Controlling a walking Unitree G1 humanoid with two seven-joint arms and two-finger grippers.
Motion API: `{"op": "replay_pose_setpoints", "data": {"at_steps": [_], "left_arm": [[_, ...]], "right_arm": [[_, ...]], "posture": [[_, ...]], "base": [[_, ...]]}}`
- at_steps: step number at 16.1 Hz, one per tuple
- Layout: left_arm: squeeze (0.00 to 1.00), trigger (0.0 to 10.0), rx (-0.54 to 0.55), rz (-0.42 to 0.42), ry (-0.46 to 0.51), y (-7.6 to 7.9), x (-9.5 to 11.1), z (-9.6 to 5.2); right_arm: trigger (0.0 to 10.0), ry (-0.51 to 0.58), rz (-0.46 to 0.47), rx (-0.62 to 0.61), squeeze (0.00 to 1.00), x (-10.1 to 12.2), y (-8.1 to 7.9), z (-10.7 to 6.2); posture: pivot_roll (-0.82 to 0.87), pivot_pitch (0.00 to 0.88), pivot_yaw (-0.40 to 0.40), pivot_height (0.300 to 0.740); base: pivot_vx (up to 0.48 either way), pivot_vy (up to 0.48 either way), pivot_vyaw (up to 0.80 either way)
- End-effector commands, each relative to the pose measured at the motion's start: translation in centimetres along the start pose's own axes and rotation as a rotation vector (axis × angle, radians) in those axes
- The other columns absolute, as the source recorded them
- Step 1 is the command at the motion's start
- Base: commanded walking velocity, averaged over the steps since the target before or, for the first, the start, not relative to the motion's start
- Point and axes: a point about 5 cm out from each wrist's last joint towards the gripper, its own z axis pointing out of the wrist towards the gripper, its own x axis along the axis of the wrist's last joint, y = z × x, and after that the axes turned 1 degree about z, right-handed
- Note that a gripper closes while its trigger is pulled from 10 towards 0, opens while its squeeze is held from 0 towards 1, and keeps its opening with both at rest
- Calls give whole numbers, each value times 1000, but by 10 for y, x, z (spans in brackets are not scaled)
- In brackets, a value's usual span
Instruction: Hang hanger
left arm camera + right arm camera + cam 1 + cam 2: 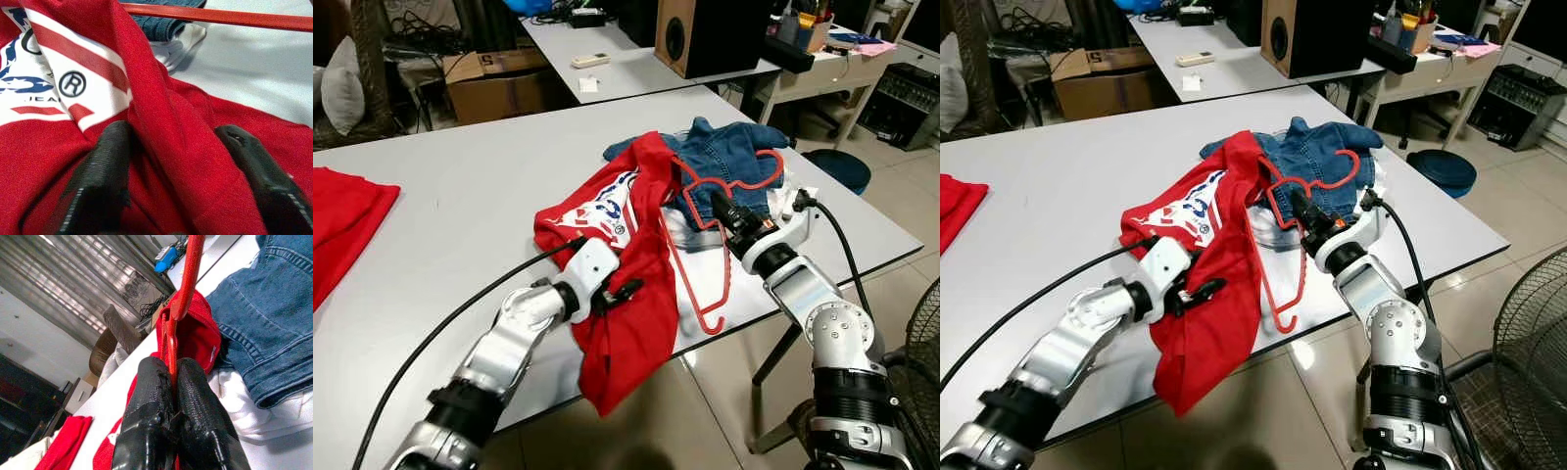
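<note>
1. My right tool (720, 208) is clenched on the red plastic hanger (705, 245); the right wrist view shows both black fingers (195, 421) pressed together with the thin red bar pinched between them.

2. The hanger lies tilted across the clothes pile near the front right edge of the white desk (470, 196). One end is inside the red T-shirt's opening; the other reaches toward the desk edge, beside the red T-shirt (626, 284).

3. My left tool (625, 291) sits in the folds of the red T-shirt, at the part that drapes over the front edge of the desk. In the left wrist view its two fingers (102, 171) stand apart with a ridge of red cloth between them; I judge it released, not yet gripping.

4. The T-shirt's white printed panel faces up on the desk. White cloth (783, 201) shows beneath the denim jacket.

5. Step in hand, in my judgement: the hanger is secured and the shirt is being taken up, with one end of the hanger already inside its opening.

6. The next move calls for the left tool to close on the cloth ridge, then for the other hanger end to be guided into the shirt's opening.

7. Risk noted: the hanger bar may snag the denim jacket as it lifts.
</note>
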Motion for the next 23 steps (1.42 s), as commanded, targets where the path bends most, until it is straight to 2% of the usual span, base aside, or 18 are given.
{"op": "replay_pose_setpoints", "data": {"at_steps": [1,5,8,14,20,23], "left_arm": [[0,0,1,3,5,-2,1,-3],[0,0,12,-6,20,-6,3,-11],[0,0,-18,-46,80,-7,9,-20],[0,0,-58,-40,46,-3,4,-27],[0,0,-98,-81,84,-2,8,-32],[0,0,-289,-128,136,7,14,-46]], "right_arm": [[10000,7,-8,-7,0,2,1,-1],[10000,7,-5,-4,0,1,0,1],[10000,28,23,-6,0,3,0,2],[10000,32,47,2,0,0,-2,9],[10000,49,82,0,0,1,-3,12],[10000,71,114,-13,0,3,-1,15]], "posture": [[-5,0,7,740],[0,0,5,740],[5,0,10,740],[14,0,9,740],[16,0,9,740],[20,0,6,740]], "base": [[0,0,0],[0,0,0],[0,0,0],[0,0,0],[0,0,0],[0,0,0]]}}
